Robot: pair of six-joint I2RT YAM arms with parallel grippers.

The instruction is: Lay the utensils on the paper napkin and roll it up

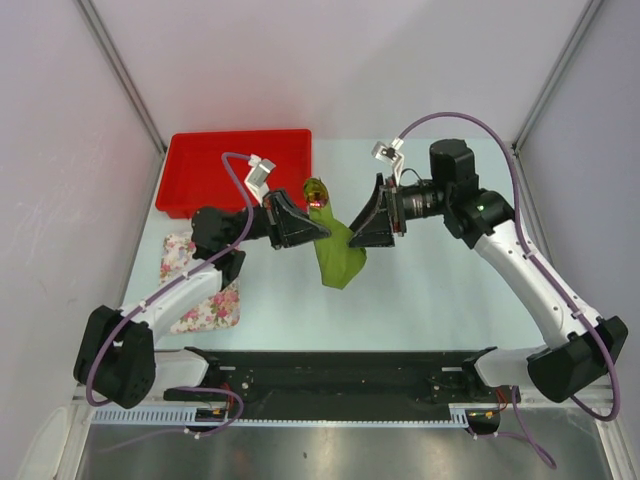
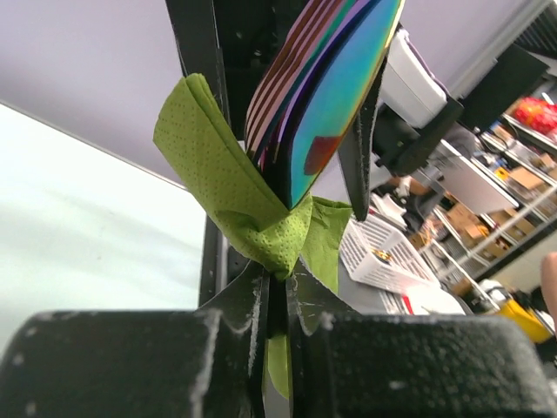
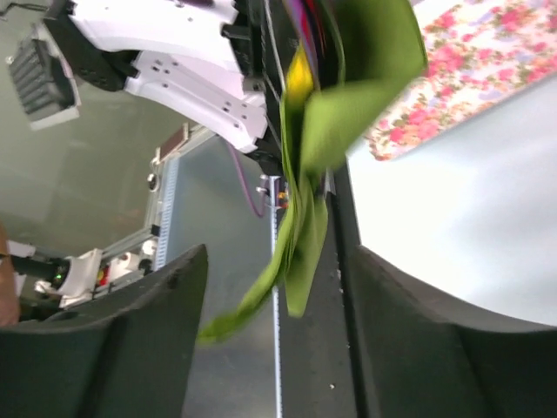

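Pale blue-green table (image 1: 450, 290), white walls around. Near left: floral cloth (image 1: 205, 300), flat, partly under the left arm. Centre, lifted off the surface: paper napkin (image 1: 340, 258), olive-green, folded, hanging from the left gripper (image 1: 324, 232), whose fingers are pinched tight on it; utensils (image 1: 318, 192) inside, golden-orange end poking out the far side. Right gripper (image 1: 355, 238) just beside, fingers spread wide, holding nothing. Far left: red tray (image 1: 200, 180).

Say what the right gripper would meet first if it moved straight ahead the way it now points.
Most likely the green paper napkin, which hangs just ahead of the open right gripper, pinched with the utensils by the left gripper. Depth is hard to judge.
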